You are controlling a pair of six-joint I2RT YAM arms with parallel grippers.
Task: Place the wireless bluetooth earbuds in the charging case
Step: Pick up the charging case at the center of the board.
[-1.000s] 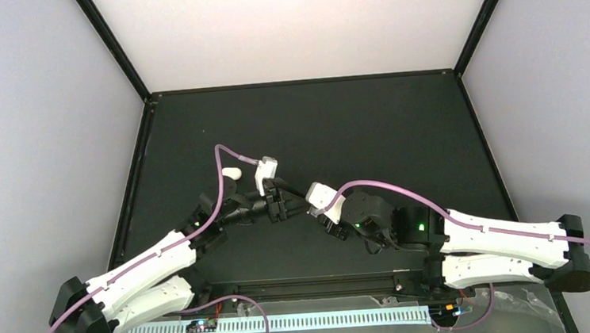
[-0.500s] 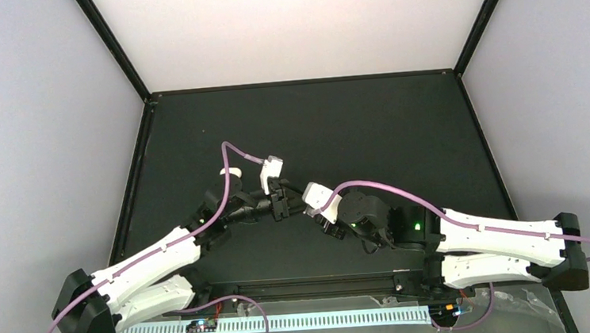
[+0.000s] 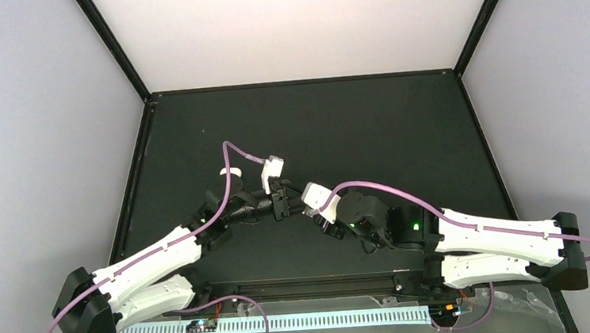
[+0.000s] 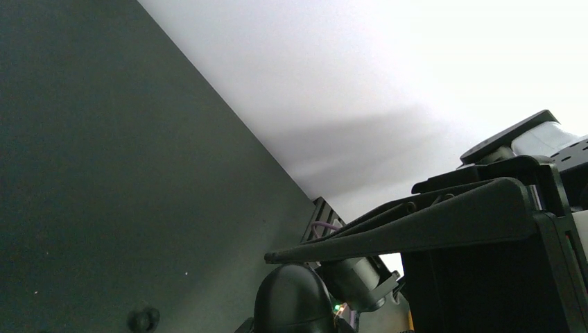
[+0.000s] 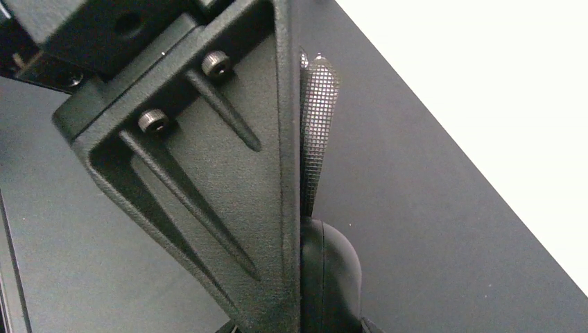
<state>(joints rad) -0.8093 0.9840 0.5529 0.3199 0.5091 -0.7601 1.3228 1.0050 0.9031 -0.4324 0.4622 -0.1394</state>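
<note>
My right gripper (image 5: pixel 307 288) is shut on a black, rounded charging case (image 5: pixel 338 274), whose dome sticks out past the fingers. The left wrist view shows that same black case (image 4: pixel 291 300) just below my left gripper (image 4: pixel 272 257), which is shut with nothing visible between its fingers. From above, the left gripper (image 3: pixel 287 202) and right gripper (image 3: pixel 311 210) meet nose to nose at mid-table, hiding the case. A small dark rounded bud (image 4: pixel 142 320), seemingly an earbud, lies on the mat at the left wrist view's lower left.
A white oval case (image 3: pixel 231 172) lies on the black mat (image 3: pixel 368 129) just behind the left arm's purple cable. White walls ring the mat on the far and side edges.
The left gripper has closed from roughly half open to shut and shifted slightly right and farther. The right gripper edged a little left toward it.
</note>
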